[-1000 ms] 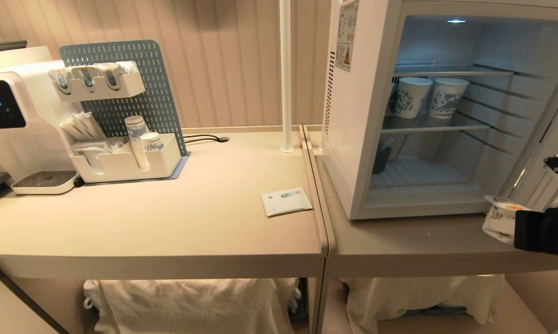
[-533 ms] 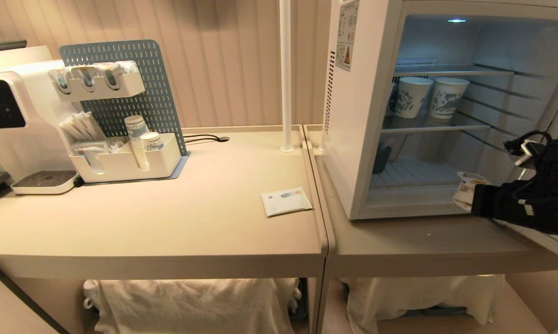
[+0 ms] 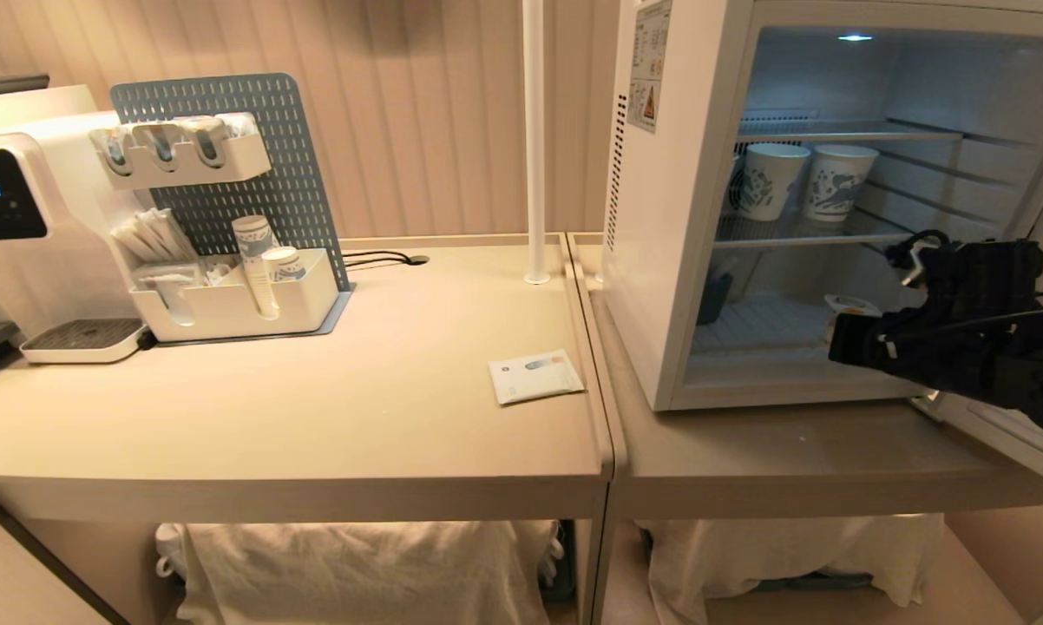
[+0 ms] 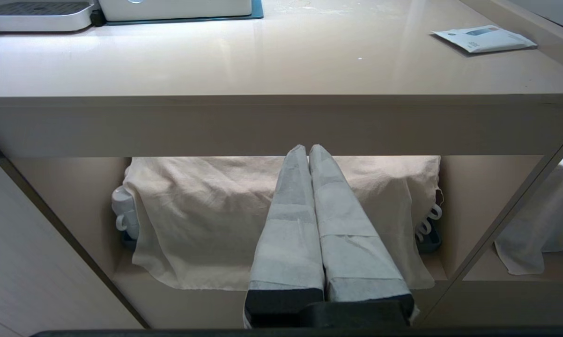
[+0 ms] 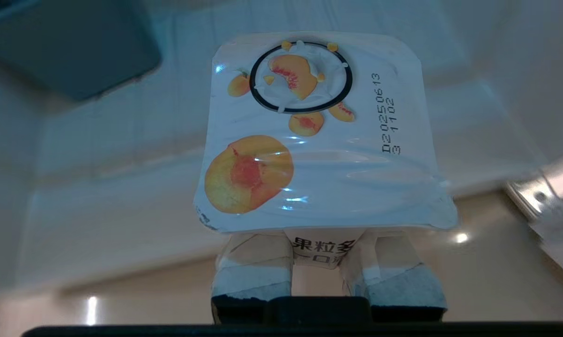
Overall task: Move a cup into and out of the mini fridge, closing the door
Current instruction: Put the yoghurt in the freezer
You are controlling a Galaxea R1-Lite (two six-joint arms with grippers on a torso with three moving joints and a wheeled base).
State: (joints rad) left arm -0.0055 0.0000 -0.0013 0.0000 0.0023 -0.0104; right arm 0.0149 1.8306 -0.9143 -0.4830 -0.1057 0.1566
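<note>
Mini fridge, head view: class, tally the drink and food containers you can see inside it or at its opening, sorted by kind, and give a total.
Tall white paper cups with blue print, on the middle wire shelf: 3
Small white yogurt-style cup with peach-printed lid, held by the right gripper at the opening: 1
Total: 4

Beige table, mini fridge, paper packet
</note>
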